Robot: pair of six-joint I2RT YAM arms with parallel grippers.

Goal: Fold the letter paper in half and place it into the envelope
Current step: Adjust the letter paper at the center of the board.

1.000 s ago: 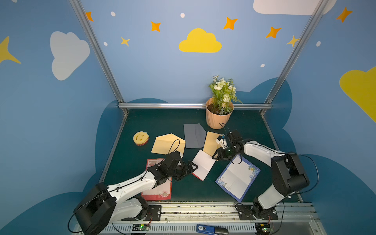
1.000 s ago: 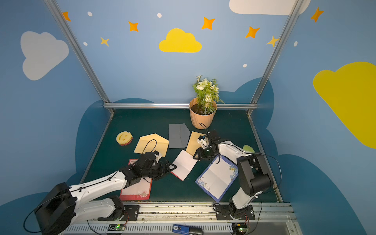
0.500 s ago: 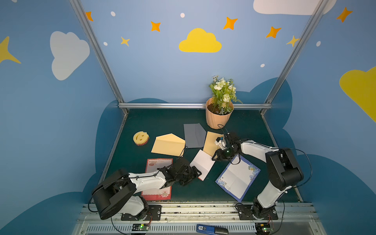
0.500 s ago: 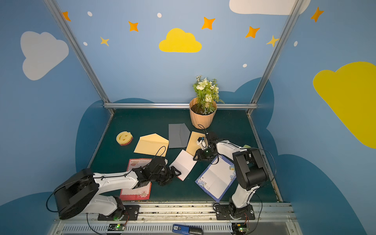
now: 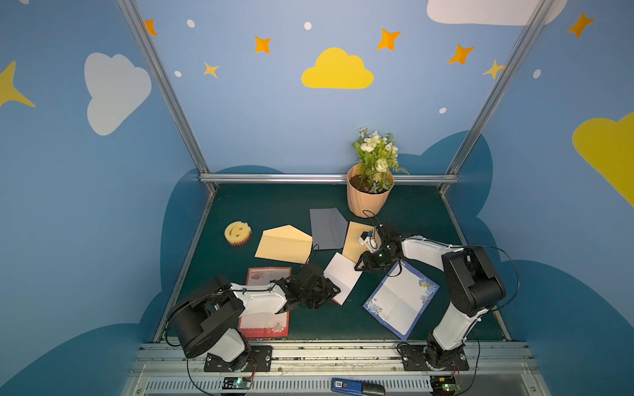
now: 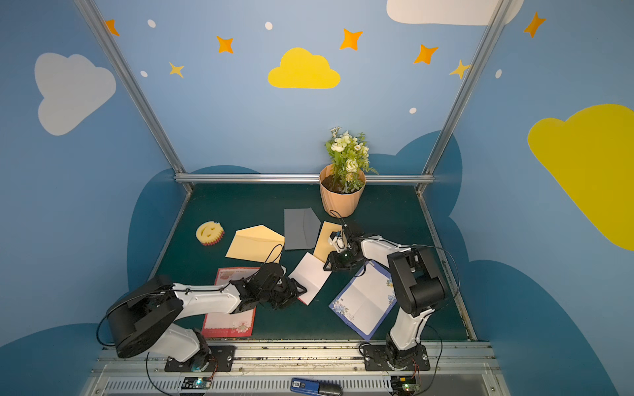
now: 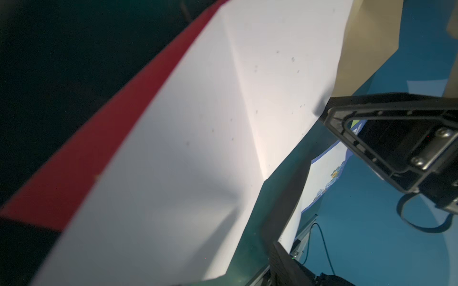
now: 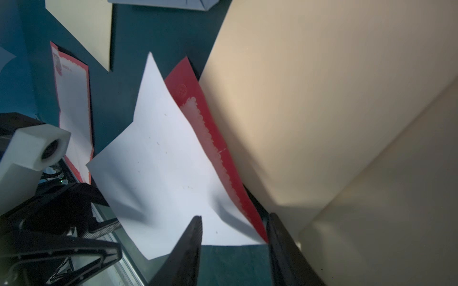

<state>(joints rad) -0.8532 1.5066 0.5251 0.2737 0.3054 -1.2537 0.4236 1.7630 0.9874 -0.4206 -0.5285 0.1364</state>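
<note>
1. While both arms sit low over the table [image 5: 274,205], the paper [image 5: 343,277] lies between them near mid-table. It is folded, white face up, with a red border showing along one long edge. Both top views agree [image 6: 310,274].
2. Left gripper [image 5: 333,291] sits at the paper's near-left corner. Its jaws are apart. Paper [image 7: 198,123] fills the left wrist view and only one finger [image 7: 285,267] shows.
3. Right gripper [image 5: 359,267] sits at the paper's far-right corner. In the right wrist view its jaws stand apart [image 8: 234,216], with a clear gap between them. The paper's end edge [image 8: 161,173] runs across that gap, and the red corner reaches one finger [image 8: 280,247].
4. The paper is not flat. It shows buckles and shadowed creases near both held-side corners.
5. Tan envelope [image 5: 353,240] lies just behind the right gripper, beside the paper's far corner. It looms close in the right wrist view [image 8: 322,99]. I cannot make out its mouth.
6. Also noted:
   - Yellow envelope [image 5: 283,245] and grey envelope [image 5: 326,228] lie farther back.
   - Red sheet [image 5: 264,274] lies partly under the left arm.
   - Blue sheet [image 5: 401,301] lies beside the right arm.
   - Pot [image 5: 368,199] stands at the back.
   - Sponge [image 5: 237,233] sits far left.
</note>
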